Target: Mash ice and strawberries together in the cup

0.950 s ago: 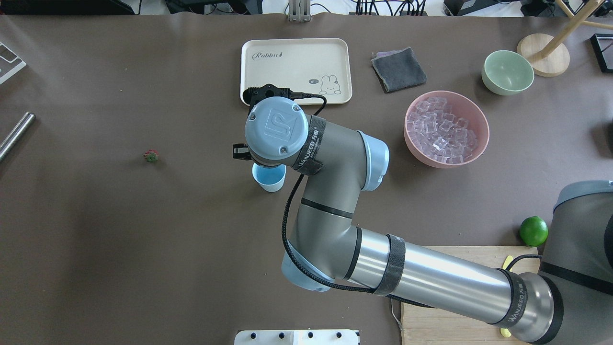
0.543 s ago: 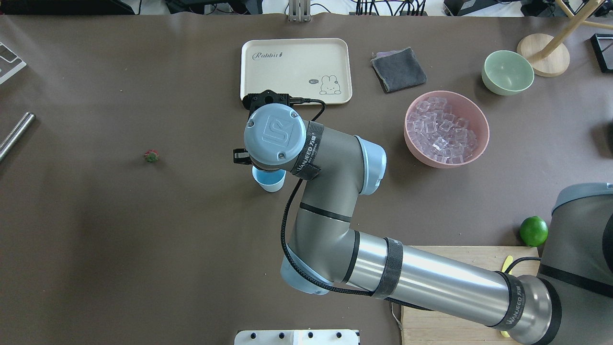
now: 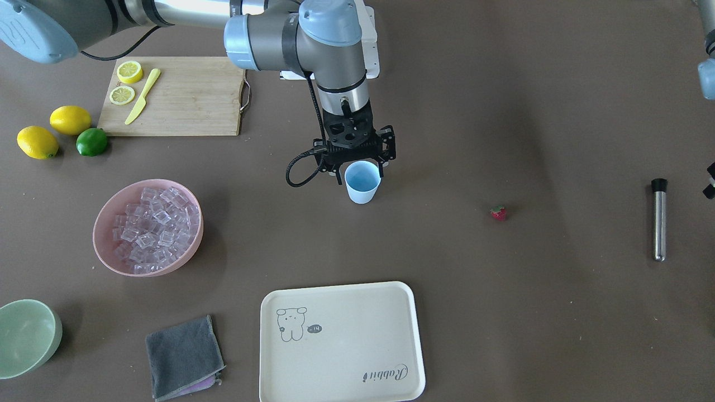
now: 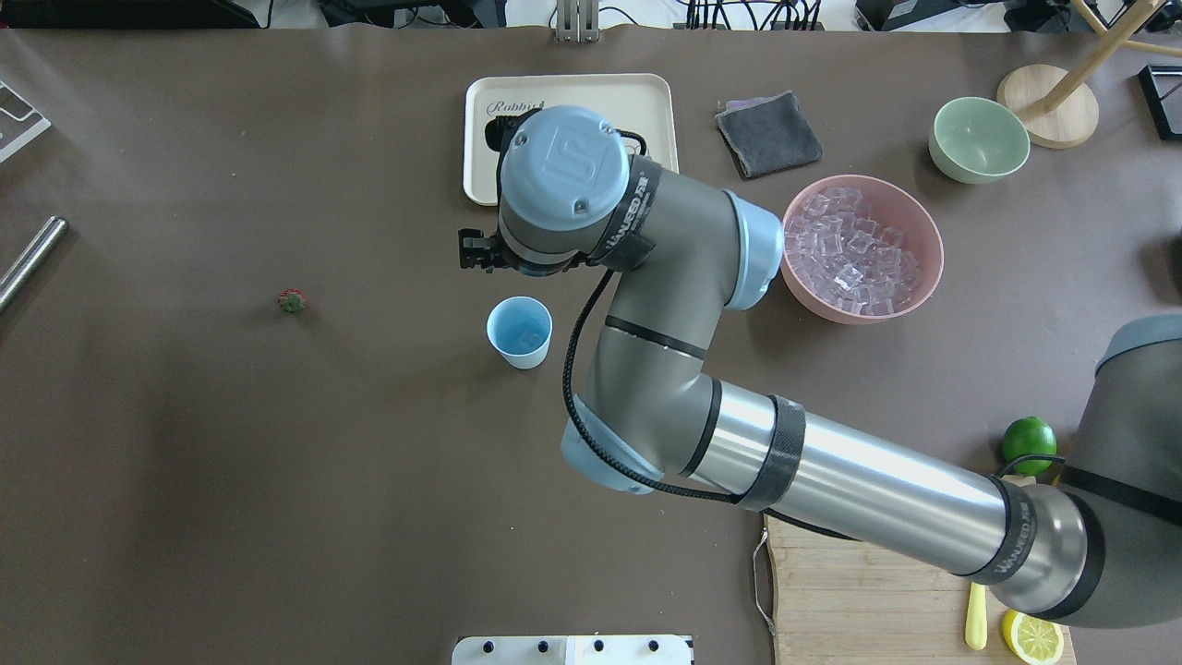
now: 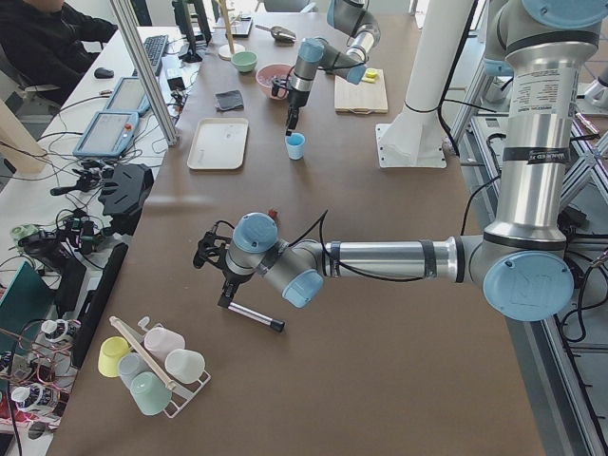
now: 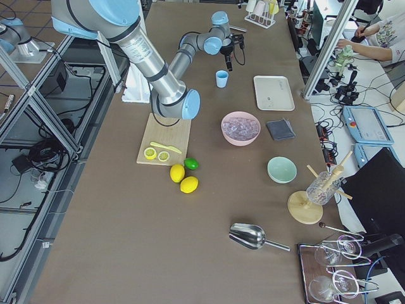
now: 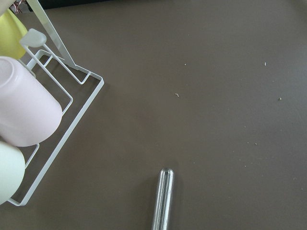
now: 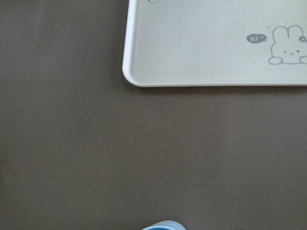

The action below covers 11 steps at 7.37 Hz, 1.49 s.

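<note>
Cup (image 4: 519, 332) stands upright mid-counter (image 4: 277, 462), nothing gripping it. Right jaws hang above it, twd the tray (image 4: 591, 90), spread apart & empty. Strawberry (image 4: 293, 300) lies alone, well apart on robot's L. Ice (image 4: 854, 249) is piled in pink bowl (image 4: 859, 316) on robot's R. Left jaws sit near metal rod (image 3: 659, 223); can't tell if apart or closed.

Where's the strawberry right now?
Overhead view, left half: the strawberry lies alone on the table, well left of the blue cup, between it and the metal rod at the left edge.
</note>
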Each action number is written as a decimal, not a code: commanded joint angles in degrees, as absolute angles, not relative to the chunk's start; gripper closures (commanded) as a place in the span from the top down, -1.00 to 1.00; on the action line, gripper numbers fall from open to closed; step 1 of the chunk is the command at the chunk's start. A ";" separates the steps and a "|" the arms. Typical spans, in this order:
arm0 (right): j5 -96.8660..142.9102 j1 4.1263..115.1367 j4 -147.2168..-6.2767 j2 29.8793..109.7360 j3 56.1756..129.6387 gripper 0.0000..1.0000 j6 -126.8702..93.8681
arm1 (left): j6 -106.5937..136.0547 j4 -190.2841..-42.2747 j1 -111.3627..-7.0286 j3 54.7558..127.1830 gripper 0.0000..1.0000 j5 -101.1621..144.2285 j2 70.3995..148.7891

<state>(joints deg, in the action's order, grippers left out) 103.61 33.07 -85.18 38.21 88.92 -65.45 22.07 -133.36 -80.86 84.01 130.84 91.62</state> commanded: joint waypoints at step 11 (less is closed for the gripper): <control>121.21 51.34 -74.01 69.35 95.01 0.27 -28.27 | 22.32 -133.68 -79.89 84.64 0.95 130.87 91.49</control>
<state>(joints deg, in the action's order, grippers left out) 121.87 52.62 -74.61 69.46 94.66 -25.23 22.18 -133.67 -79.95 84.31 130.86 91.53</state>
